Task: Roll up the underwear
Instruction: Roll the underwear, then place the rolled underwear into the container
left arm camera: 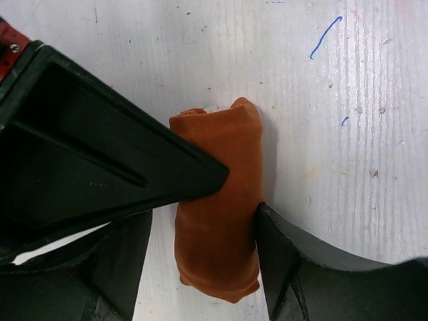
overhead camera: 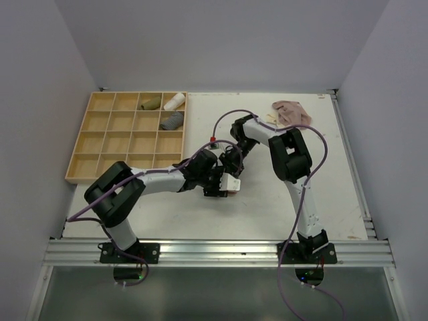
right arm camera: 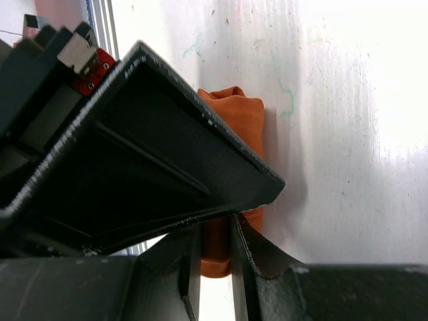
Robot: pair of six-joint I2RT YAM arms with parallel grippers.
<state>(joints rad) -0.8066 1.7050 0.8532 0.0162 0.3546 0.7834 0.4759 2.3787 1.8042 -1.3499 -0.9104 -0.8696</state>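
The rust-orange underwear [left arm camera: 215, 144] lies on the white table as a tight roll. My left gripper [left arm camera: 206, 224] straddles it, open: the right finger [left arm camera: 281, 261] touches the roll's side and the left finger [left arm camera: 127, 261] stands a little apart from it. My right gripper [right arm camera: 215, 231] is shut on one end of the same orange roll [right arm camera: 242, 117], and one of its black fingers [left arm camera: 134, 167] lies across the roll. Both grippers [overhead camera: 226, 179] meet at mid-table and hide the roll in the top view. The pale beige-pink underwear [overhead camera: 289, 112] lies crumpled at the far right.
A wooden compartment tray [overhead camera: 79, 151] sits at the back left. It holds an olive roll [overhead camera: 150, 102], a white roll [overhead camera: 174, 101] and a grey roll [overhead camera: 172, 121]. A metal rail [overhead camera: 214, 253] runs along the near edge.
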